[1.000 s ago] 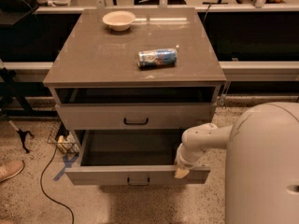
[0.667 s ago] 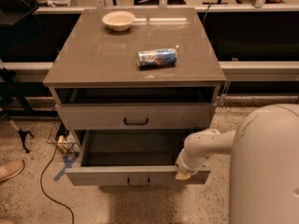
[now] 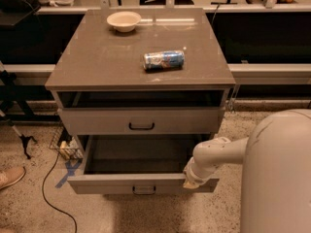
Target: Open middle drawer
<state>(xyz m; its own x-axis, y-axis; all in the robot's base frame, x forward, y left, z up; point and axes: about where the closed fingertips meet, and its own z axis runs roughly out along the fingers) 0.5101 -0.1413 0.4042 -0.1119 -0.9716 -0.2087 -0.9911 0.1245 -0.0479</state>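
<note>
A grey-taupe cabinet (image 3: 97,57) is seen from above and in front. The middle drawer (image 3: 112,183) sits at six o'clock in the view, standing well out from the cabinet. Its deep, plain grey inside lies open to view and looks bare. A small black bar handle (image 3: 144,189) sits at the centre of its flat front.

The gripper (image 3: 192,179) is at about five o'clock, at the top edge of the drawer front close to its right corner. It may be touching that edge, though the contact is hard to make out. Whether it is clenched or released cannot be told. Its pale arm runs back to the robot's rounded white body (image 3: 279,178) at four o'clock.

Above the open drawer is a second drawer (image 3: 97,121) with a wider black handle (image 3: 141,126). On the cabinet top, a cream bowl (image 3: 124,20) rests at eleven o'clock and a blue can (image 3: 164,59) lies on its side near the middle.

The drawer is probably rigid and moderately heavy, sliding only straight out. Its smooth front offers little purchase. The centre handle is the surest hold, since a pull from the right corner could skew the drawer on its runners.
</note>
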